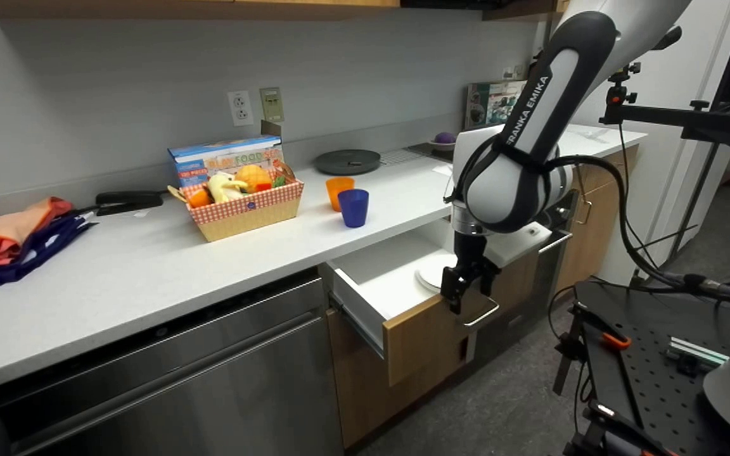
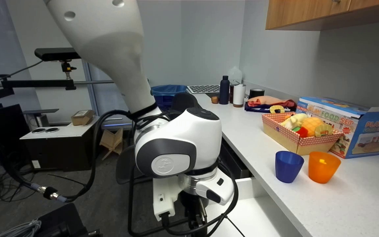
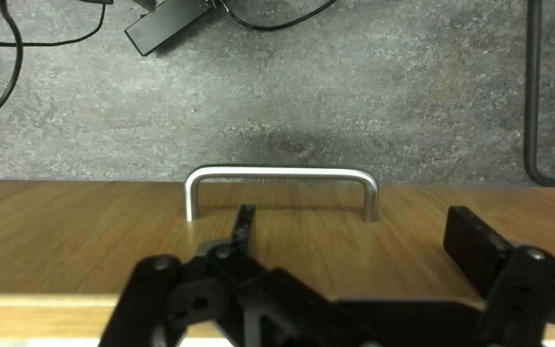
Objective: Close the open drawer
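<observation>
One drawer (image 1: pixel 419 342) is seen pulled out, with the white counter (image 1: pixel 105 278) set above its back part. Its front is made of brown wood, and a thin metal handle (image 3: pixel 282 172) is fixed to that wood. A round white thing (image 1: pixel 431 272) is seen in the drawer.

At the end of the robot arm (image 1: pixel 498 196), a gripper (image 3: pixel 353 219) is held pointing down by the front of the drawer. Its jaws are spread wide apart, and in the wrist view the brown wood is seen between them. Whether the wood is touched cannot be told.

On the counter, higher than the drawer, a blue cup (image 1: pixel 353 209) and an orange cup (image 1: pixel 336 185) are seen close together in both exterior views. A basket (image 1: pixel 251 223) is placed farther from the drawer than the cups are, and it is filled with bright toy food (image 1: pixel 254 177). A grey steel front (image 1: pixel 232 380) is set just beside the drawer. Past the front of the drawer, a grey floor (image 1: pixel 504 373) is seen.
</observation>
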Motion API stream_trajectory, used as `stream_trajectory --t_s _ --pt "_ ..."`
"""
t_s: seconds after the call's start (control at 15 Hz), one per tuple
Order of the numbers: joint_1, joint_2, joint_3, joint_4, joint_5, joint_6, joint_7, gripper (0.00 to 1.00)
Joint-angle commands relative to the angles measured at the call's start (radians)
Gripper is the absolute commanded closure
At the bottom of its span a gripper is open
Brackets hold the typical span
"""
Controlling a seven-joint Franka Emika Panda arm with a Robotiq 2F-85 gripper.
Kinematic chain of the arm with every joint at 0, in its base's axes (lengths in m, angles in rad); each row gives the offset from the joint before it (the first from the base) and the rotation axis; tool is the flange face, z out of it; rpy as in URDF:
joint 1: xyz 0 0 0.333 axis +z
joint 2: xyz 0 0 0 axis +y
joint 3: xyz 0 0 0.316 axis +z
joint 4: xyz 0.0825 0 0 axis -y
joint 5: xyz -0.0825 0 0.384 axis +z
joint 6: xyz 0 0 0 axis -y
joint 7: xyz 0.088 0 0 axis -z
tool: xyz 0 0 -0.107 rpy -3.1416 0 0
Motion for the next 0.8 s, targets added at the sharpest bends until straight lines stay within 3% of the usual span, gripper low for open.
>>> stream_trajectory --t_s 0.0,0.73 --pt "-0.039 0.072 -0.043 0.097 -0.043 0.013 0.018 0.0" --pt "-0.11 0.247 -0.077 0.374 -0.053 0.002 0.026 0.0"
